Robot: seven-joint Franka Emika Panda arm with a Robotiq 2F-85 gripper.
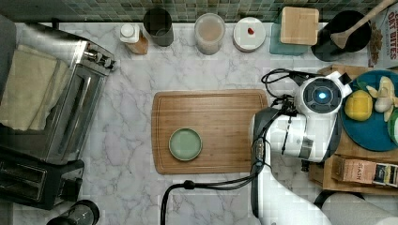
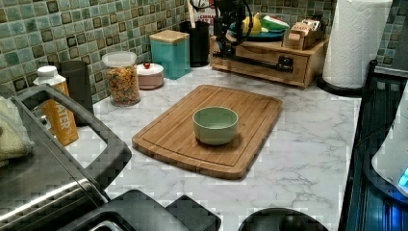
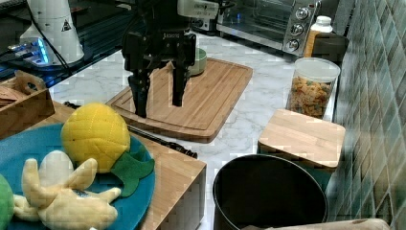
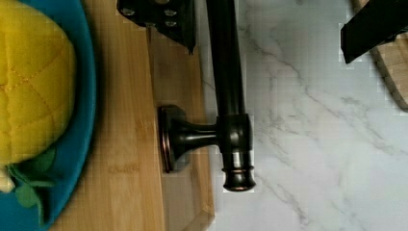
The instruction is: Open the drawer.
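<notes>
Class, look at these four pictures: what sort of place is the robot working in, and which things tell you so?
Most likely a kitchen counter, perhaps a mock-up: a marble-look worktop under a tiled wall, with a toaster oven, a cutting board and a cereal jar.

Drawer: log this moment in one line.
gripper: open, above handle | black metal bar handle: ungrasped | light-wood drawer: closed | step: pre-grasp

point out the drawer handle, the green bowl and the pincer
handle (image 4: pixel 226 72), wrist view, on the bar's middle
bowl (image 2: pixel 215 126), left view, on its outer wall
pincer (image 3: pixel 159 104), right view, midway between its open fingertips
</notes>
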